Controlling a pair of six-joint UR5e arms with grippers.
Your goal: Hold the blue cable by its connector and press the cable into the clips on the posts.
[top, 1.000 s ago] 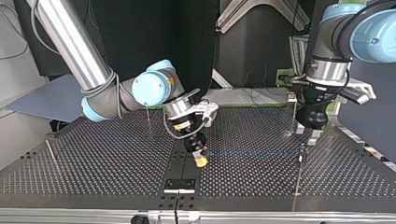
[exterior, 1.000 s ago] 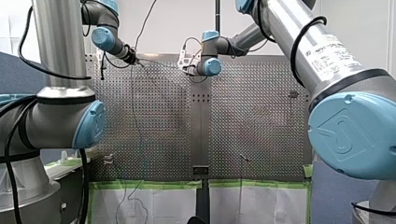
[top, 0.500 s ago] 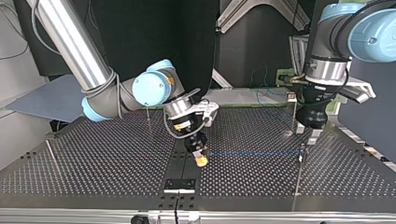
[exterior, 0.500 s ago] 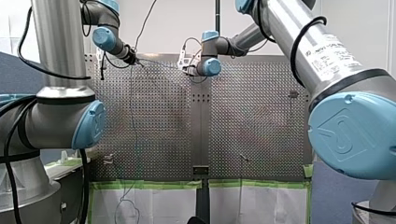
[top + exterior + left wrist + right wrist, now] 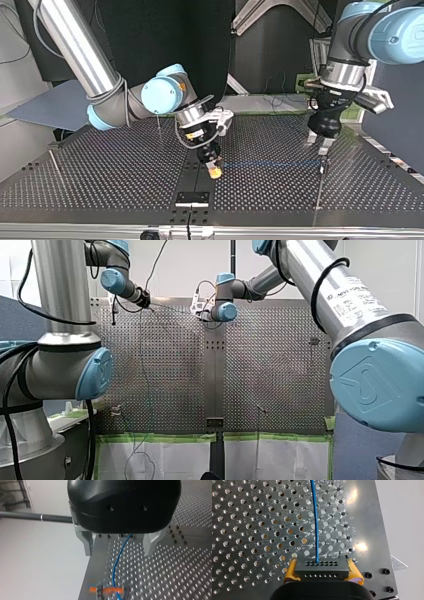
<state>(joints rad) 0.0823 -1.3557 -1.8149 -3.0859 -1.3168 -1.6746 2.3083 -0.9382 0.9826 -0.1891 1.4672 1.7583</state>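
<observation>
Between the yellow-padded fingers [image 5: 290, 572] of my right gripper [image 5: 321, 566] sits the dark connector [image 5: 322, 569], clenched from both sides. The blue cable [image 5: 315, 530] leaves 1 of its holes and runs ahead over the perforated counter [image 5: 249, 530]. In the top view the cable stretches level, just above the counter, from my right gripper to a thin post [image 5: 320, 185] at the view's right. My left gripper [image 5: 119, 543] hangs over that post, its 2 metal fingers [image 5: 87, 543] spread apart and grasping nothing. The cable passes between them, touching neither, down to an orange clip [image 5: 110, 589] ahead of them.
</observation>
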